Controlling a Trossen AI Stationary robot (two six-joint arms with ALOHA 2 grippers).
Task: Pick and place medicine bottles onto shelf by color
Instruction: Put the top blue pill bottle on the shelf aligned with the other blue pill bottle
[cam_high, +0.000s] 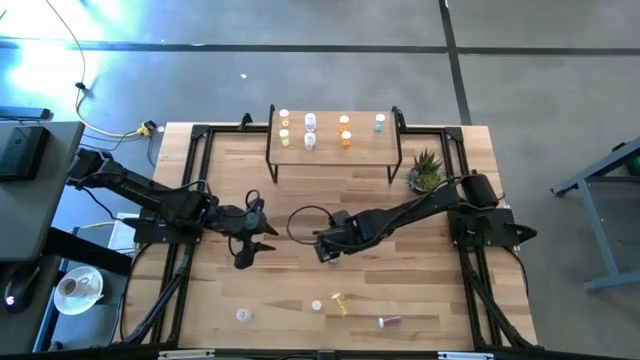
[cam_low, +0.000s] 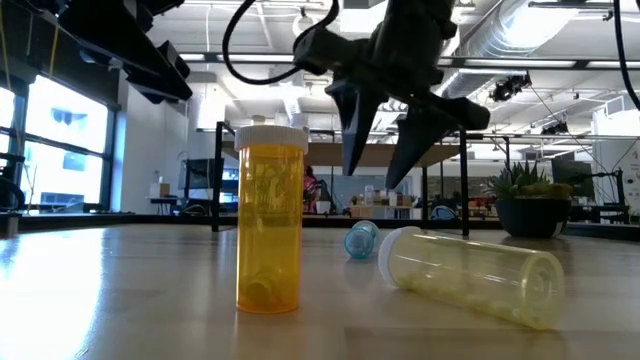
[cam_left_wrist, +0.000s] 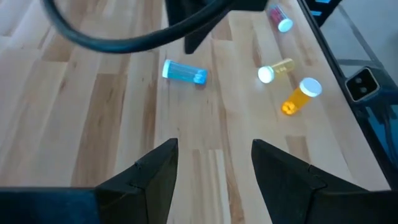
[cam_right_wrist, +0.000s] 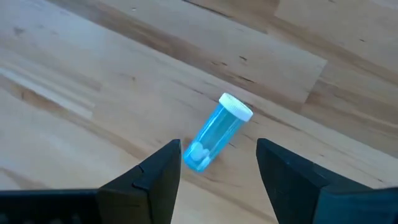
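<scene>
Fingers of the right gripper stand spread just above the blue bottle lying on its side mid-frame, so, being round, it could roll aside if one finger touches first during closing.

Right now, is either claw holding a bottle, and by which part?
Neither. The right claw hangs open over a blue bottle lying on the table, not gripping it. The left claw is open and empty.
</scene>
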